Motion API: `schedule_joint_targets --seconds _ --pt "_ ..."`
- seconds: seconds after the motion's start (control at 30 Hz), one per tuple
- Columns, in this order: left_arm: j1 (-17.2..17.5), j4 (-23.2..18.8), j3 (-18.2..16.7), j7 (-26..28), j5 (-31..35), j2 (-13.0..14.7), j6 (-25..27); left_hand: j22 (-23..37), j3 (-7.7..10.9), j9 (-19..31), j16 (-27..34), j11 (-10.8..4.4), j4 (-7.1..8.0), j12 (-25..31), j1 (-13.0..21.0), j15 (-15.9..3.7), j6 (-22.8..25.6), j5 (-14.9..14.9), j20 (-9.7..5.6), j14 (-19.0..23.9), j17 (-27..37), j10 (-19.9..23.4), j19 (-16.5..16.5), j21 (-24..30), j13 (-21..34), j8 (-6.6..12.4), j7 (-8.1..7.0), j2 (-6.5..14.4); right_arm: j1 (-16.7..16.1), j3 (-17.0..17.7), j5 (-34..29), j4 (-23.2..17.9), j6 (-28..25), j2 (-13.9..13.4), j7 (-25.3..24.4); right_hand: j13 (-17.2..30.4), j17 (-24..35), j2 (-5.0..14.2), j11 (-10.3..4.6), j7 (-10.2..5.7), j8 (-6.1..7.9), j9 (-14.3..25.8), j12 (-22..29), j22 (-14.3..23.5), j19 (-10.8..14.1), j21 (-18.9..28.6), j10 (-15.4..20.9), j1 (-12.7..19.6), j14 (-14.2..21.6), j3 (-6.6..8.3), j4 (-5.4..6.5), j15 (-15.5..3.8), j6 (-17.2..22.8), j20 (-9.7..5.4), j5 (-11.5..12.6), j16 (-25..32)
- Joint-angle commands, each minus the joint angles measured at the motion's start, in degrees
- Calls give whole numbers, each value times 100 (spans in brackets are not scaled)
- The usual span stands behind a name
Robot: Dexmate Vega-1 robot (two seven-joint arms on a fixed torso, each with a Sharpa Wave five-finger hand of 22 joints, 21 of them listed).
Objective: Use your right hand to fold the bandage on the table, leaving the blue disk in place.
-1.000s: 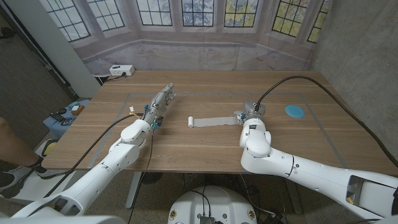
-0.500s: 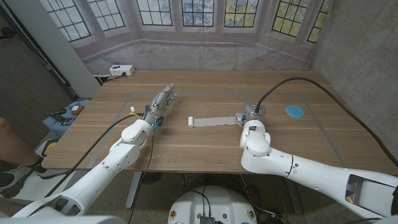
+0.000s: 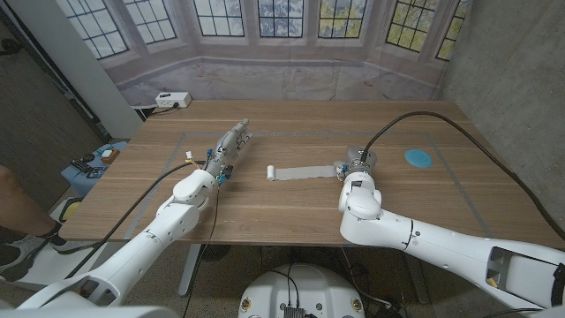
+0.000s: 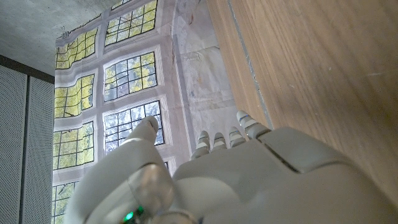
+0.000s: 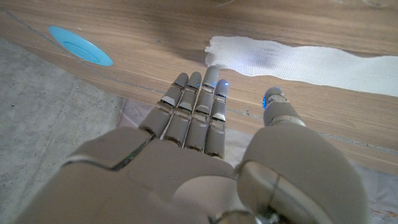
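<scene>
At mid-tabletop point(image 3: 291, 199): white woven bandage strip point(image 3: 302, 171), flat, rolled at one end. Just beside its other end, right hand point(image 3: 355, 161), fingers point(image 5: 198, 102) partly bent, holding nothing. Farther right, round blue disk point(image 3: 418, 158). Well apart, left hand point(image 3: 228, 145), fingers extended, unladen.

no readable text, no labels, no brands, no numbers
</scene>
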Motion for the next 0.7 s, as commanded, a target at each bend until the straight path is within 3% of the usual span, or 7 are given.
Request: schedule_joint_targets --seconds 0.03,0.7 --pt "32 -19 4 3 5 -16 -65 5 20 29 -13 25 -36 6 46 49 48 20 4 -24 12 7 1 -11 17 29 5 32 14 -33 371 81 7 11 -459 16 15 12 -39 -17 -25 15 52 27 71 20 14 76 60 -22 -4 -325 66 18 40 58" --pt "95 -110 -22 3 -21 49 -31 5 21 30 -13 42 -58 9 42 53 78 20 4 -27 12 22 0 -10 17 24 2 30 175 -178 1139 216 77 -38 -1109 61 33 22 -88 -52 -41 18 121 28 107 18 124 180 153 -47 -3 -384 174 -10 47 84"
